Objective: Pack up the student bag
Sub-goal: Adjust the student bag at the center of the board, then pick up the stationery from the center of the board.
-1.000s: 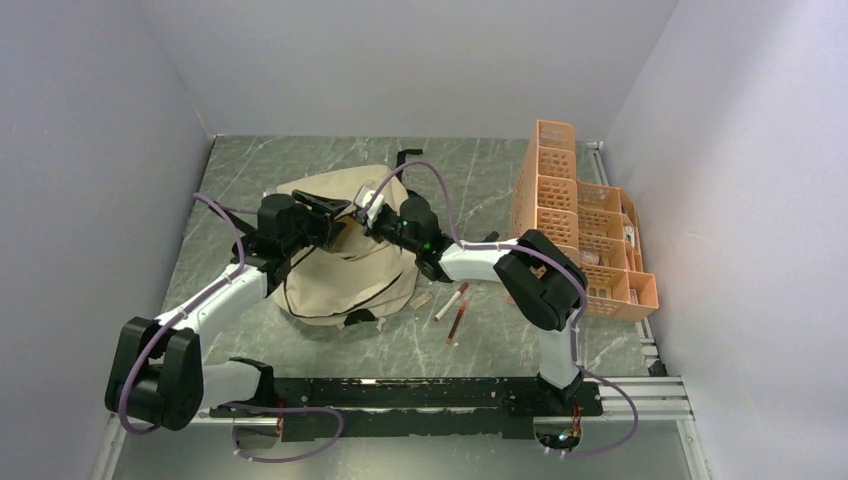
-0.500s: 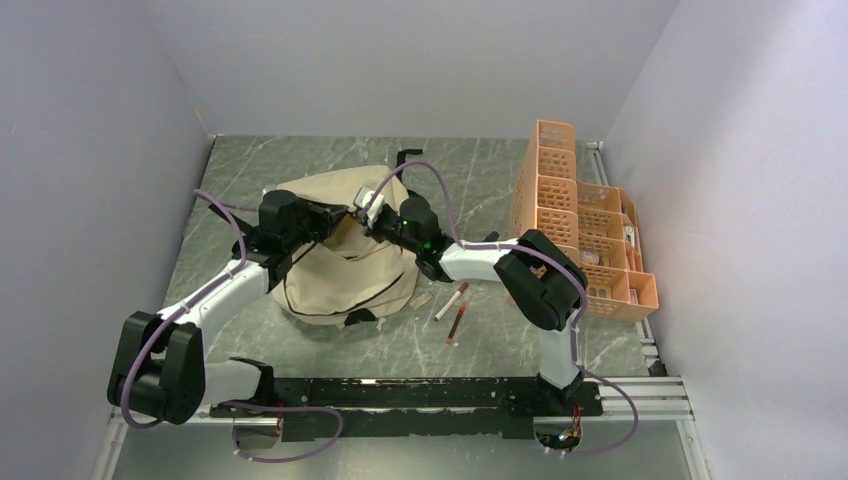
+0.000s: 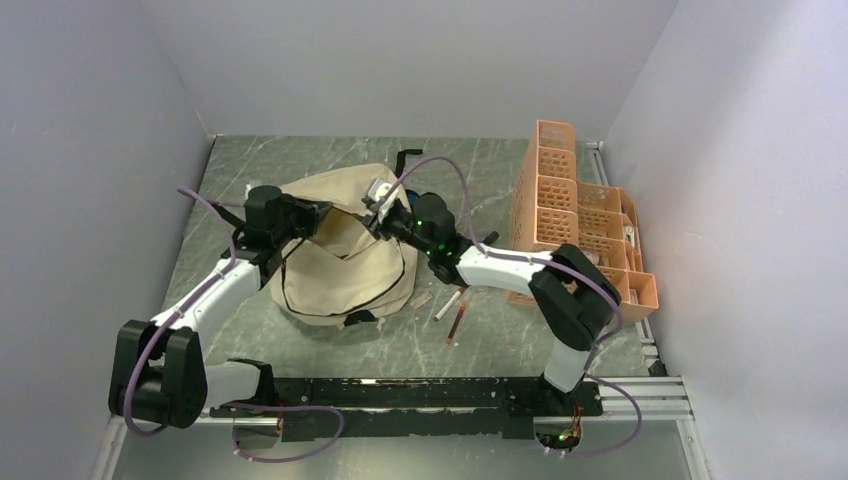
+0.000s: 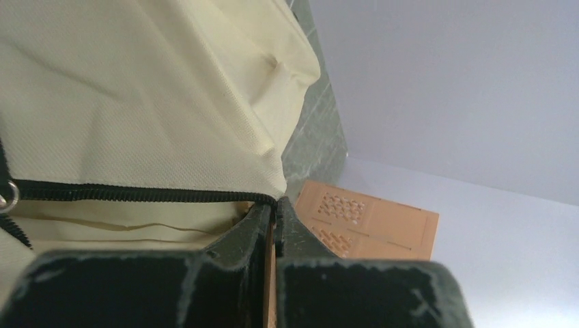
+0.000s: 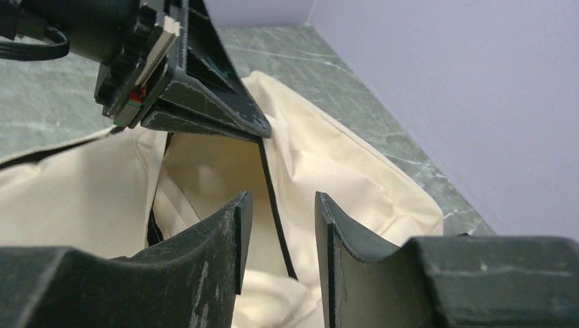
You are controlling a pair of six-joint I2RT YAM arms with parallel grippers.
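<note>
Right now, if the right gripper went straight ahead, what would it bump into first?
Probably the student bag: the right gripper's open fingers point at its beige cloth and black zipper edge. The left gripper, pinching that edge, sits higher; depth is hard to judge.

The left arm (image 3: pixel 215 290) and right arm (image 3: pixel 500 268) are extended forward and inward. The left end effector (image 4: pixel 276 205) is pinched shut on the student bag (image 4: pixel 136 102); the right end effector (image 5: pixel 280 201) is held parted.

bag (image 3: pixel 345 275) x1 | organizer (image 3: pixel 556 190) x1 | pens (image 3: pixel 449 303) x2 | small obj (image 3: pixel 422 299) x1
</note>
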